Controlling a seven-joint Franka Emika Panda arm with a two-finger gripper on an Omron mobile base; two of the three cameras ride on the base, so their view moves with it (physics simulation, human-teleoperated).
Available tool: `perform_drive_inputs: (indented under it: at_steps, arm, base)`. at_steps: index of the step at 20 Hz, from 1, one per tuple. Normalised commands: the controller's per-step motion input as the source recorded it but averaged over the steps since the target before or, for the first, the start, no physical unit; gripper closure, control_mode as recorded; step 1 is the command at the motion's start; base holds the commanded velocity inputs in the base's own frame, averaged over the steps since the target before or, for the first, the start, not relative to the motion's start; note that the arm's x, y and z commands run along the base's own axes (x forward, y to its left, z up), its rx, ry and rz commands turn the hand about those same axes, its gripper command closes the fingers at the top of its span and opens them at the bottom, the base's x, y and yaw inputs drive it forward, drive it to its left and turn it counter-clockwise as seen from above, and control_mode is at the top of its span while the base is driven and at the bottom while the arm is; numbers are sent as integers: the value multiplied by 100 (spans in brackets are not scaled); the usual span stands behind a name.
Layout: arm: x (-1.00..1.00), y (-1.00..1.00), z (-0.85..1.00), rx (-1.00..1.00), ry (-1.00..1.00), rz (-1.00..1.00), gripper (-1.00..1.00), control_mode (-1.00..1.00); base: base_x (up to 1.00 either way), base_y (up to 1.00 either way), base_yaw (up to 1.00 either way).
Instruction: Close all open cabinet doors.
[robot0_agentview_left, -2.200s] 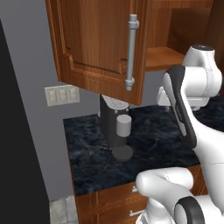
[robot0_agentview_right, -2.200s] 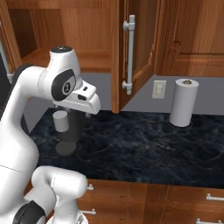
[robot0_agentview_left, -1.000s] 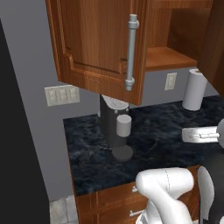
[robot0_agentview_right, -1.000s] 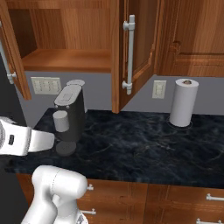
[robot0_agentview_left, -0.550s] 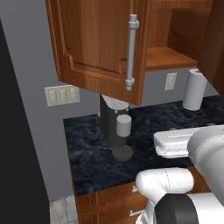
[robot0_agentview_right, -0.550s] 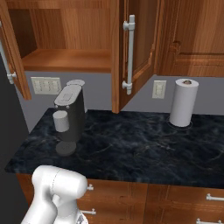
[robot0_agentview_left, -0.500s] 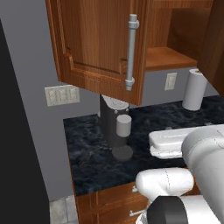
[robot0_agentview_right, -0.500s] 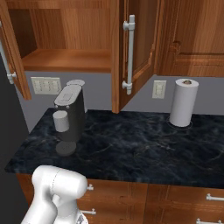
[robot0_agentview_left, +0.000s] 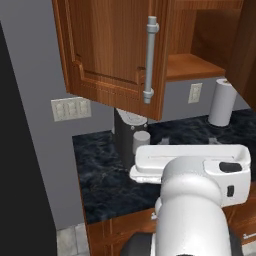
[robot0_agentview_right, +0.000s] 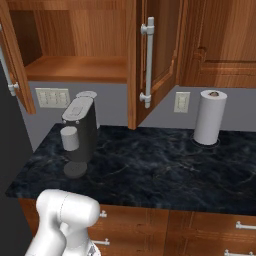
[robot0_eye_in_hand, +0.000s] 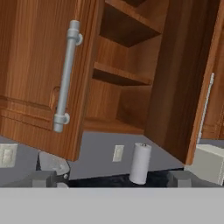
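The left reddish-brown wooden cabinet door (robot0_agentview_left: 107, 55) with its long vertical silver bar handle (robot0_agentview_left: 149, 60) stands swung open out over the tabletop, and in the hand view it fills the upper left, its lower edge hanging above the 2 small dark fingers (robot0_eye_in_hand: 43, 178) at the bottom of that view, well apart from them and touching neither. The right reddish-brown wooden cabinet door (robot0_eye_in_hand: 183, 78) is open too, seen almost edge-on at the right of the hand view, above and behind the right-hand finger, with a thin silver bar handle (robot0_eye_in_hand: 204, 109) along its far side. Between the 2 doors the open wooden shelves (robot0_eye_in_hand: 118, 74) of the wall cabinet show. The fingers are spread wide, 1 at each side of the hand view, with nothing between them. Below the doors runs the dark marbled tabletop (robot0_agentview_right: 150, 165). On it a dark grey coffee machine (robot0_agentview_right: 80, 135) with a pale cup stands under the left door, and a white upright paper-towel roll (robot0_agentview_right: 209, 117) stands near the right door. A white wall outlet (robot0_agentview_right: 181, 102) and a row of white light switches (robot0_agentview_right: 52, 97) sit on the grey wall behind.
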Motion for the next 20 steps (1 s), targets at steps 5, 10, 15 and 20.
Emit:
perform_drive_inputs:
  at_steps: [5, 10, 15, 20]
  arm:
    - [0, 0, -3, 0, -35, 0, -100, -100]
    - [10, 0, 0, 0, -2, 0, -100, -100]
    - [39, 0, 0, 0, 0, 0, -100, -100]
    - [38, 0, 0, 0, 0, 0, -100, -100]
  base:
    - [0, 0, 0]
    - [0, 0, 0]
    - [0, 0, 0]
    - [0, 0, 0]
